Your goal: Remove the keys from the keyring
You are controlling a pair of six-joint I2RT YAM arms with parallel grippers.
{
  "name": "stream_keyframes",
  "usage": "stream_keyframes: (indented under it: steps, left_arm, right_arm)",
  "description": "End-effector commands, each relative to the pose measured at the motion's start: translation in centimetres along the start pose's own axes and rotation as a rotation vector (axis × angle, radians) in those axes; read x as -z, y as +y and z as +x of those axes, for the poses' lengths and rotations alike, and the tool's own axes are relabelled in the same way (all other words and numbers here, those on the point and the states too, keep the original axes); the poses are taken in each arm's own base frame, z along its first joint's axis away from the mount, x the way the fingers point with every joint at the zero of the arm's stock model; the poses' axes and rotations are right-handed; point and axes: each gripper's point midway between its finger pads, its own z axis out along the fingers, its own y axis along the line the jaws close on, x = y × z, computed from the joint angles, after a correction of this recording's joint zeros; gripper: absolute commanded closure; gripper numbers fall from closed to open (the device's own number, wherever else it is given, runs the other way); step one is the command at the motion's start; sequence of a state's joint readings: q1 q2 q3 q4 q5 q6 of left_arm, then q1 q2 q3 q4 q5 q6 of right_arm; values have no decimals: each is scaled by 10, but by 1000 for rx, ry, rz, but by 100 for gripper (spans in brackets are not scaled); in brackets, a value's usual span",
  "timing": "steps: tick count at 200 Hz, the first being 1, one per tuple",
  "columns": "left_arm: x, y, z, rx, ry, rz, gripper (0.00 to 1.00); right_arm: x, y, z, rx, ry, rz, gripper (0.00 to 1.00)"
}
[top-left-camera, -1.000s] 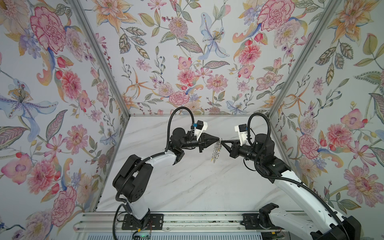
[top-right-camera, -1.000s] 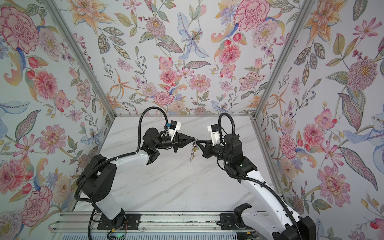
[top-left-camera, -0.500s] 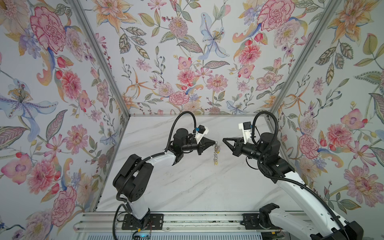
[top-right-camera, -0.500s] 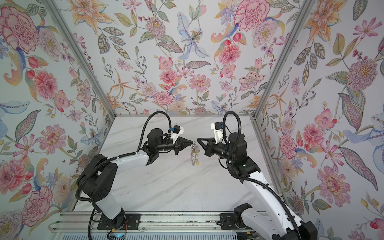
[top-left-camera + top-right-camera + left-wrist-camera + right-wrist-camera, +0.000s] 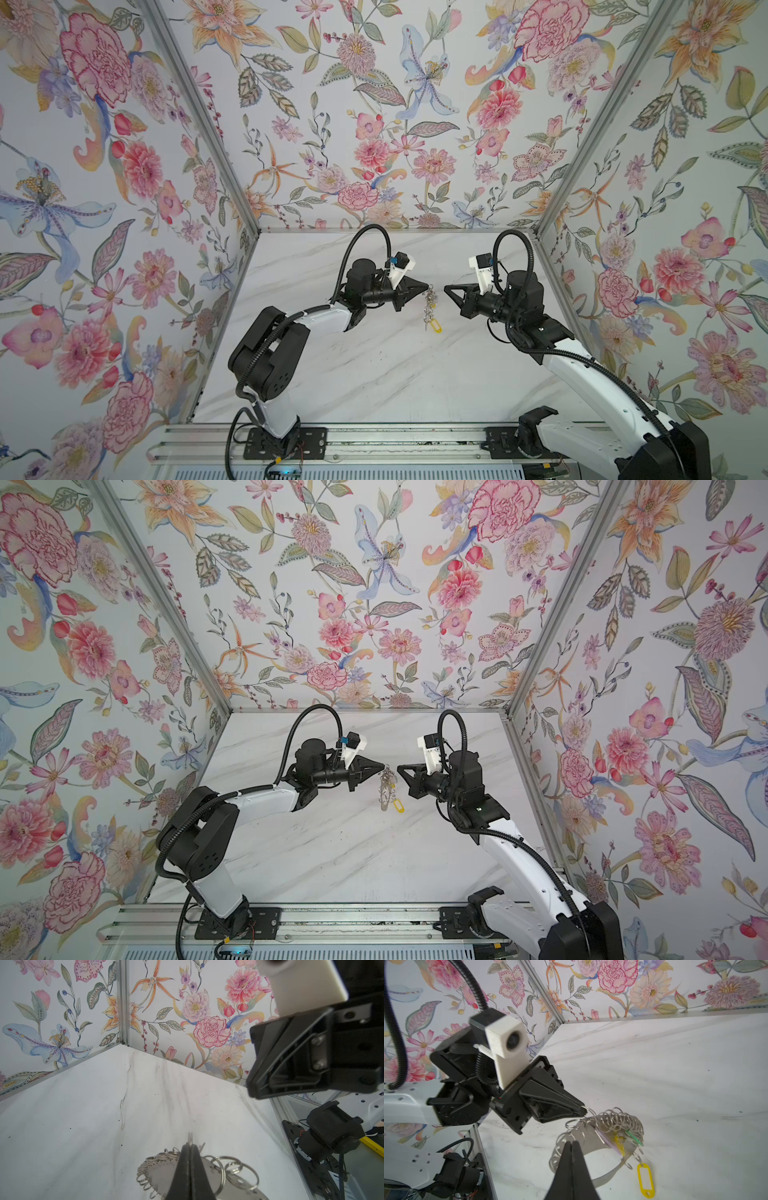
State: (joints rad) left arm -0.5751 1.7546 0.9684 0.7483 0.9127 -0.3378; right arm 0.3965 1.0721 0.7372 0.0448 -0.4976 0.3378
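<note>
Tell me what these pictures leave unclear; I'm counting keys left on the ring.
Keys: wire rings crowd them in the right wrist view; too small in both top views.
Keyring: left wrist view, left gripper covers it, bottom edge crops it.
Right gripper: shut; anything pinched too small to tell.

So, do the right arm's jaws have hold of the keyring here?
No: in a top view the right arm's jaws stand clear of the keyring, which hangs from the left arm's jaws alone.
</note>
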Motion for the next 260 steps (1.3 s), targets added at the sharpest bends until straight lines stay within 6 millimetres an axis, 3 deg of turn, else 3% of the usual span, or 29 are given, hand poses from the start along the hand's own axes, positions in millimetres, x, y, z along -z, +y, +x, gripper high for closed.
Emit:
stream_keyframes:
  steps: [1, 32, 61, 127, 195, 260]
  left_arm:
    - [8, -10, -17, -4, -80, 92, 100]
    - [12, -14, -20, 31, -97, 146, 100]
    - [19, -27, -32, 69, -152, 234, 100]
    - [24, -34, -34, 86, -163, 267, 100]
    - [25, -33, -36, 86, -171, 264, 100]
    - [25, -33, -40, 80, -181, 256, 100]
  right_arm:
    - [-7, -14, 18, 94, 25, 52, 89]
    - [-11, -15, 19, 143, 20, 39, 80]
    - [-11, -3, 9, 171, -10, -30, 75]
    - [-20, 21, 0, 177, -12, -175, 64]
    - [-21, 42, -9, 168, -14, -264, 62]
    - [-26, 47, -6, 151, 0, -287, 75]
